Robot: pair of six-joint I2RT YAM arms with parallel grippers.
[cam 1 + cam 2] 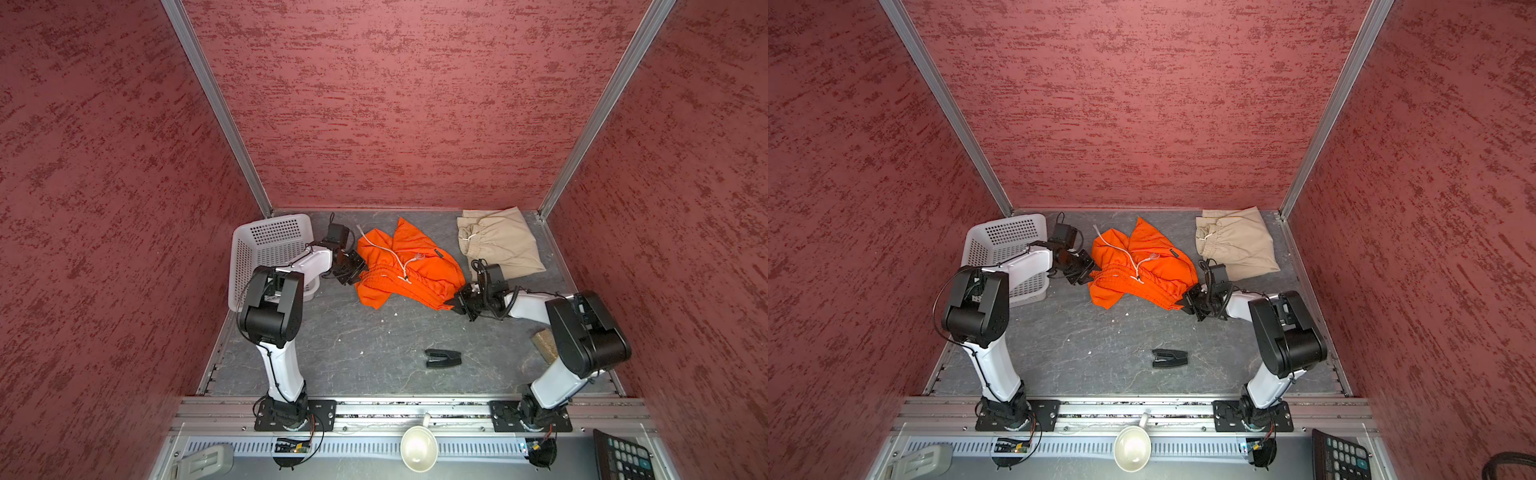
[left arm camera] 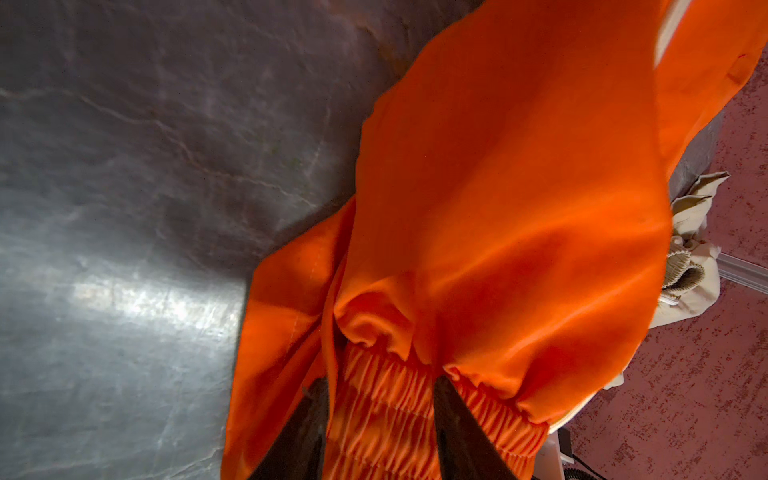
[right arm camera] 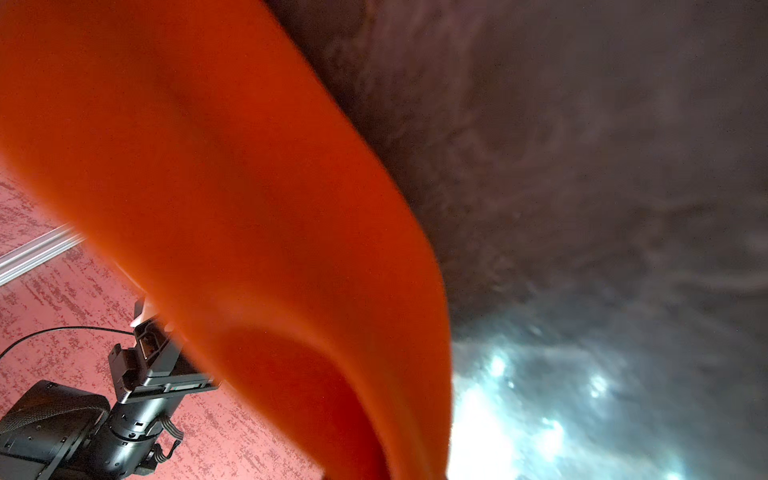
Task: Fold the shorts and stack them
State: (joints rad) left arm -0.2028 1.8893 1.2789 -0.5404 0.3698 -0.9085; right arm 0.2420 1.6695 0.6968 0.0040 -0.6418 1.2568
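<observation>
Orange shorts: crumpled, unfolded, mid-table toward the far edge of the table. Gathered waistband turned toward the near edge, running slantwise from far-left to near-right; legs pointing to the far edge. White drawstring trailing loose across the top.

Beige shorts: folded flat in the far right corner, waist end facing the left edge, long axis running left to right. Close beside the orange pair, not stacked.

Left gripper: at the left end of the waistband. Jaws partly apart in the left wrist view, dark fingers on either side of the ribbed elastic; firmness of the hold not discernible.

Right gripper: closed on the near-right end of the orange shorts, with the cloth raised off the table there.

Basket: white, perforated, upright in the far left corner, behind the left arm.
</observation>
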